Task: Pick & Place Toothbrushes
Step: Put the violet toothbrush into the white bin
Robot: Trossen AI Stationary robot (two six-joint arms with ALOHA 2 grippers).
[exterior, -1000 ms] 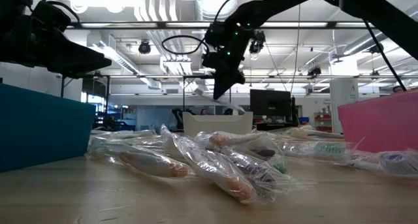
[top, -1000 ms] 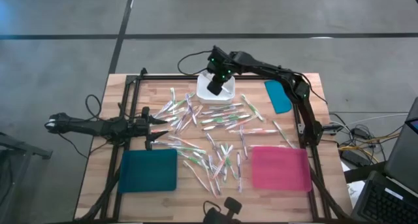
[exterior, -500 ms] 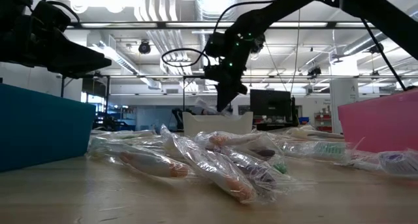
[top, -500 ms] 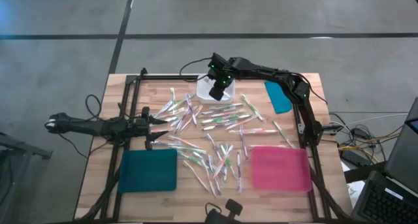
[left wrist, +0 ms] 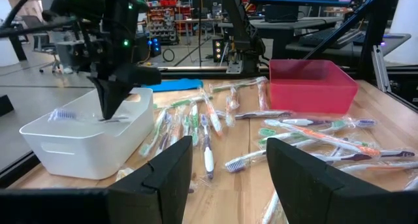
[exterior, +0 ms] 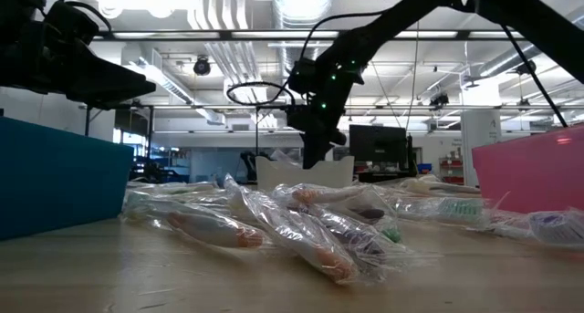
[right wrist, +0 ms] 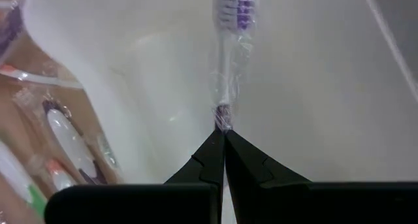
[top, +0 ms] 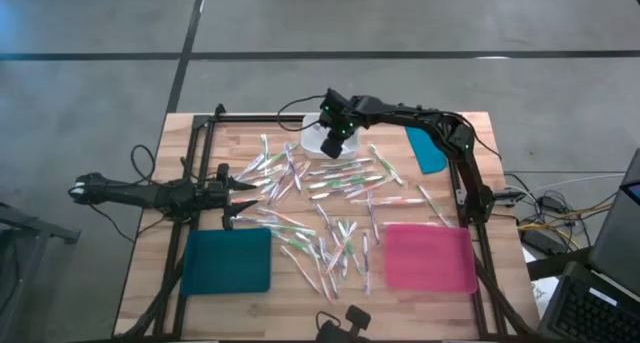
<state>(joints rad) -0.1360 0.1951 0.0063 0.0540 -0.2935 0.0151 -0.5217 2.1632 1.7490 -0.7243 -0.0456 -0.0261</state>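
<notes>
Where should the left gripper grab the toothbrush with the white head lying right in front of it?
Grip the white-headed toothbrush at mid-handle, coming from above with the left gripper's open fingers on either side. It lies flat, pointing along the gripper's reach, and its handle is thin and straight, so it should fit. The right gripper is shut on a purple toothbrush.

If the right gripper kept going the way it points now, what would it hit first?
Probably the floor of the white bin. The right gripper, shut on a purple toothbrush, points down into it, with only that toothbrush ahead.
</notes>
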